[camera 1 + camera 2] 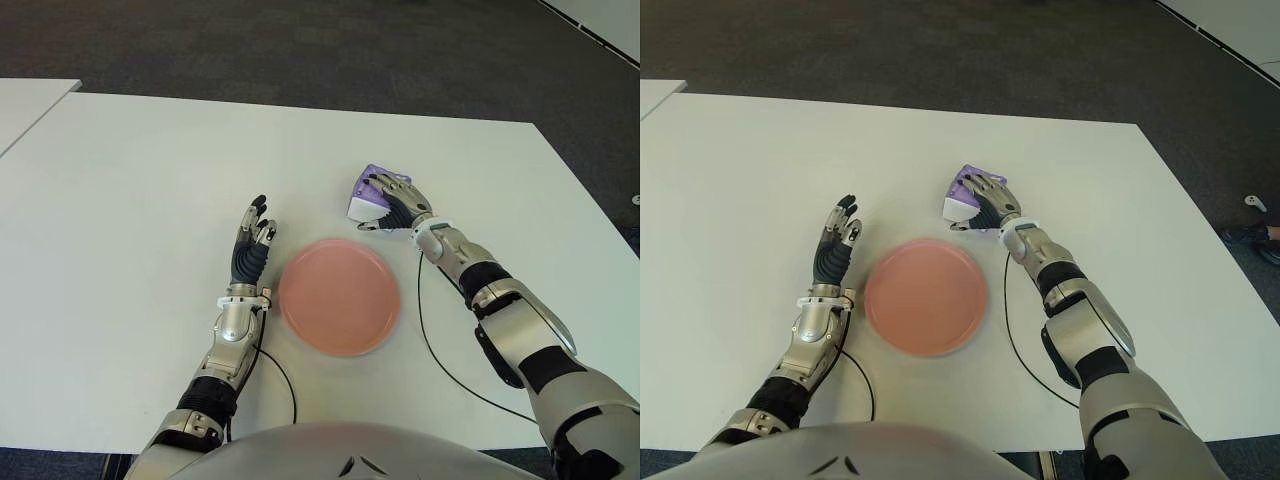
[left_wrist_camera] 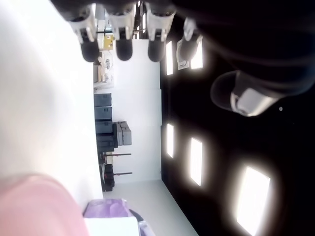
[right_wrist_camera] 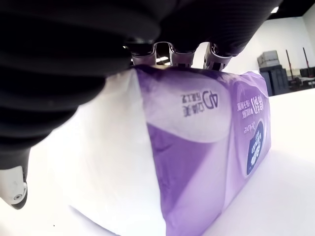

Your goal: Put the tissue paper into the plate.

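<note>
Tissue paper, a purple-and-white soft pack (image 1: 366, 197), is seen on the white surface (image 1: 130, 180) beyond and to the right of the pink plate (image 1: 340, 297), near it but apart.

Starting at the left, the left hand (image 1: 251, 246) is shown just beside the plate's left edge, its fingers (image 1: 258, 212) straight, loosely spread and empty; in its wrist view nothing is held between the tips.

At the centre, the plate is found bare, with nothing in it.

To the right, the right hand (image 1: 398, 203) is draped over the pack from the right side, fingers (image 3: 170, 55) open over the top edge and the thumb low at the near face. The pack is judged not yet to be gripped, and it still rests on the surface.

The coming move is judged to turn on one relation: the plate lies toward the robot and to the left of the pack, so the pack must be carried back and inward. The right hand is plainly the nearer one.
</note>
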